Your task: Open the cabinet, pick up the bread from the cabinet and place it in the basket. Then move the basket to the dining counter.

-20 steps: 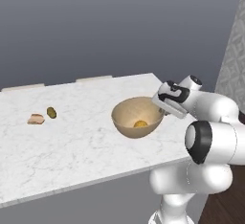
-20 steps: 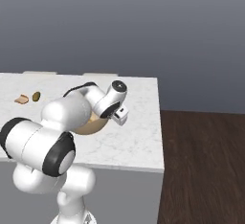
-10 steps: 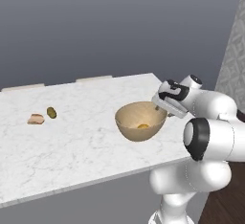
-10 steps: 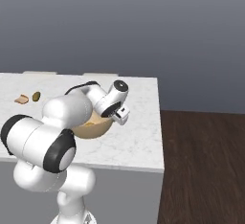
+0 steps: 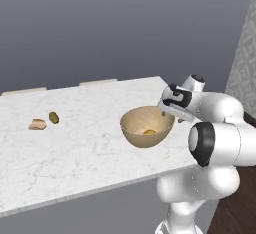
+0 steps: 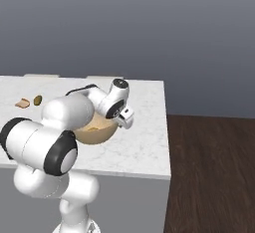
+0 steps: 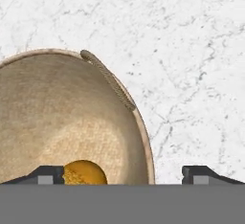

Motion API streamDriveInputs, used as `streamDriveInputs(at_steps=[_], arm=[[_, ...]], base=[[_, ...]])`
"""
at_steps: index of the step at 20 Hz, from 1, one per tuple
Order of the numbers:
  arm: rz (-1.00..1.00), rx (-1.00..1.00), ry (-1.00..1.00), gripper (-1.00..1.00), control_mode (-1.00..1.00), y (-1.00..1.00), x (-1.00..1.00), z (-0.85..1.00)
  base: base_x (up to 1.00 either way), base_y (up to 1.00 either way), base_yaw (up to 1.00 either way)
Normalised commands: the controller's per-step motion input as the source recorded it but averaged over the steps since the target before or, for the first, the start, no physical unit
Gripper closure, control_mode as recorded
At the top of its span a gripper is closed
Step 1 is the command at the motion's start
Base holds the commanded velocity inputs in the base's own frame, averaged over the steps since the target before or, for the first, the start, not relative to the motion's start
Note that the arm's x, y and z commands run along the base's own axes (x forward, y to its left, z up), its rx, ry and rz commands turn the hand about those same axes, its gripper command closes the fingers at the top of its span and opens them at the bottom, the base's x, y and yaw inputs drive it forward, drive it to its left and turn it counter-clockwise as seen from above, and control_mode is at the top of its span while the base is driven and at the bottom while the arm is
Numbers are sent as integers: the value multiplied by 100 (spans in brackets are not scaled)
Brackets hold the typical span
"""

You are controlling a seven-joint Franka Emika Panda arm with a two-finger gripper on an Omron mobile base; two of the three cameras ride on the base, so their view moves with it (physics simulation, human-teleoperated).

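Hand view first: looking straight down onto one tan woven basket, upright on the veined white dining counter. One rope-like rim handle in sight along the near edge; second handle not made out. Inside, down on the floor of the bowl, one small golden-orange bread, partly cut off by the lower edge. Nothing else visible within the basket.

Gripper hanging right over the rim, fingertips spread wide, one over the basket's inside beside the bread, the other over bare marble outside the wall. Pinching nothing; rim passing between the two tips with clear space on both sides.

Left base view, same story from the side: basket near the right end of the counter, bread showing as an orange speck at the bottom, gripper poised at the right-hand rim. Far off to the left on the slab, one pale tan-pink chunk and one small olive-green oval, just beside each other, well apart from the basket.

Right base view: basket mostly hidden behind the arm, chunk and oval again side by side at the far left.

No labels, brands or writing readable anywhere.
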Motion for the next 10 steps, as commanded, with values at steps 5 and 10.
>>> streamDriveInputs(at_steps=[5, 10], arm=[[0, -23, 1, -100, -100, -10, -57, 82], [5, -17, -11, -100, -100, 0, -100, 99]], base=[[0, 0, 0], [0, 0, 0]])
